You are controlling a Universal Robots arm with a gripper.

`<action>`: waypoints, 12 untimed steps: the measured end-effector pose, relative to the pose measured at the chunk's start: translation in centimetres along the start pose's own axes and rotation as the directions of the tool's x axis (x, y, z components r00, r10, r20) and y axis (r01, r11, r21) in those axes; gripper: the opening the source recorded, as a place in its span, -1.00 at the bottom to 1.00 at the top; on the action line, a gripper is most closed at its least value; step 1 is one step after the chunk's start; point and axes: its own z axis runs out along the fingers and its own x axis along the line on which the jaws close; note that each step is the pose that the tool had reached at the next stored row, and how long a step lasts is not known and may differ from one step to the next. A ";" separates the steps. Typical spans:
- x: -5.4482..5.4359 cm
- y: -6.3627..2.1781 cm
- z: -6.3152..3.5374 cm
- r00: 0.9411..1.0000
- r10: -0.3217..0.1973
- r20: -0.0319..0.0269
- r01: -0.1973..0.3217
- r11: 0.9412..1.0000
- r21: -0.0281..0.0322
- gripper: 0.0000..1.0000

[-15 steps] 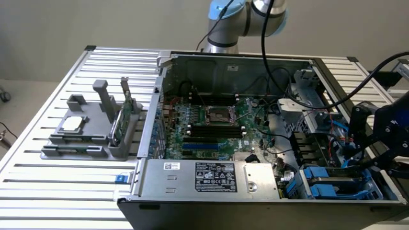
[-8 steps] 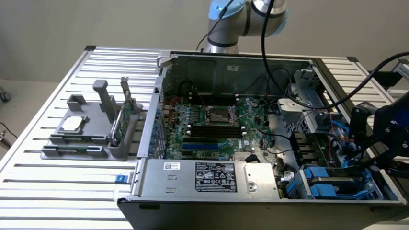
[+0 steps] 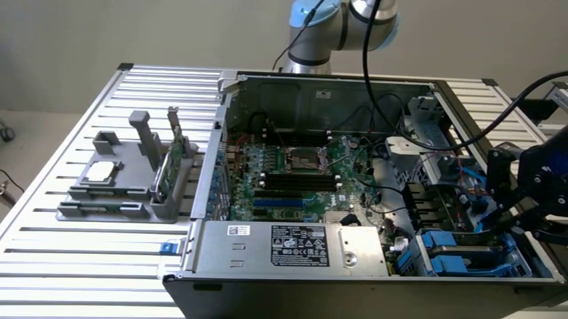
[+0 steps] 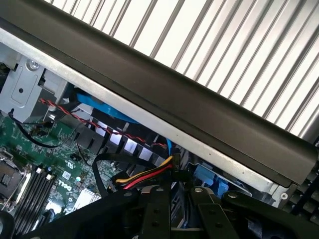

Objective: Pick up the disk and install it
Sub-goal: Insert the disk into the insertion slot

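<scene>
Spreading across the exterior view, the slatted metal table point(image 3: 53, 266) runs off the frame at its lower and right edges. The open computer case point(image 3: 355, 292) sits on it and takes up the centre and right of the frame, with its lower right corner cut off.

The arm point(image 3: 328, 26) rises at the top centre behind the case. Just its base joints are in frame there, and the upper links pass out of the picture. It comes back in at the right edge, where the dark end effector point(image 3: 513, 214) hangs tilted down over the case's drive-bay corner, partly cropped. In the wrist view the end effector point(image 4: 174, 206) is a black mass in shadow beside yellow, red and black cables — I cannot tell whether it is open or closed.

The motherboard point(image 3: 293, 179) lies at the frame's centre, with the power supply point(image 3: 293, 246) below it.

On the exterior view's left stands a grey fixture point(image 3: 116, 199).

The disk point(image 3: 469, 252) lies flat inside the case at the lower right of the exterior view, just below the end effector. Its grey top shows between blue carrier edges, and its label is not visible. Contact between the two cannot be made out.

A green card point(image 3: 177, 156) stands upright in the fixture, and a small silver chip point(image 3: 100, 171) rests on it.
</scene>
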 end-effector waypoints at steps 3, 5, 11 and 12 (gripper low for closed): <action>0.1 -0.04 -0.09 1.000 0.000 0.000 0.000 1.000 0.001 -0.67; 0.2 -0.19 -0.22 1.000 0.002 -0.001 -0.002 1.000 0.001 -0.67; 0.4 -0.56 -0.89 1.000 0.005 -0.008 -0.005 1.000 0.003 -0.67; 0.5 -0.61 -0.99 1.000 0.006 -0.009 -0.006 1.000 0.003 -0.67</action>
